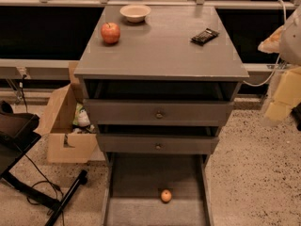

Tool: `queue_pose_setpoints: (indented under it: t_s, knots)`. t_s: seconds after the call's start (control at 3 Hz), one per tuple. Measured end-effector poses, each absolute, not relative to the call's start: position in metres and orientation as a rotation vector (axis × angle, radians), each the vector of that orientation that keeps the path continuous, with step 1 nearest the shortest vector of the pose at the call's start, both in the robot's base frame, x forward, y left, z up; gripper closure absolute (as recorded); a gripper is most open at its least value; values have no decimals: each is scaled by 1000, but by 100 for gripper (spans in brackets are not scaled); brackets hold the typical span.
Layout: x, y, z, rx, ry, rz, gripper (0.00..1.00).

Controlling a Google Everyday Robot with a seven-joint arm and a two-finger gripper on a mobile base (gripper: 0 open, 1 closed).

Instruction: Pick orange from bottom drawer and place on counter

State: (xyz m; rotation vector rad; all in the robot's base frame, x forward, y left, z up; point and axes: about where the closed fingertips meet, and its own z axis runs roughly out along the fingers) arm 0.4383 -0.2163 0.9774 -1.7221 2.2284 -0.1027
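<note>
Pick not yet begun. The orange lies on the floor of the open bottom drawer. The table holds an apple, bowl and packet. My gripper is at the right edge, well apart from the orange. I cannot tell whether it is open or closed. The drawer's front is cut off.
</note>
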Motion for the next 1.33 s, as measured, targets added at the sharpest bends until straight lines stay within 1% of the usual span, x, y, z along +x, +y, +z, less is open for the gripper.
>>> queue_pose_setpoints:
  t_s: [0.67, 1.0, 1.33]
  knots:
    - [440, -217, 970, -1704, 2215, -99, 0]
    - [433, -220, 922, -1665, 2200, -5, 0]
    - [421, -234, 839, -1610, 2217, 86, 0]
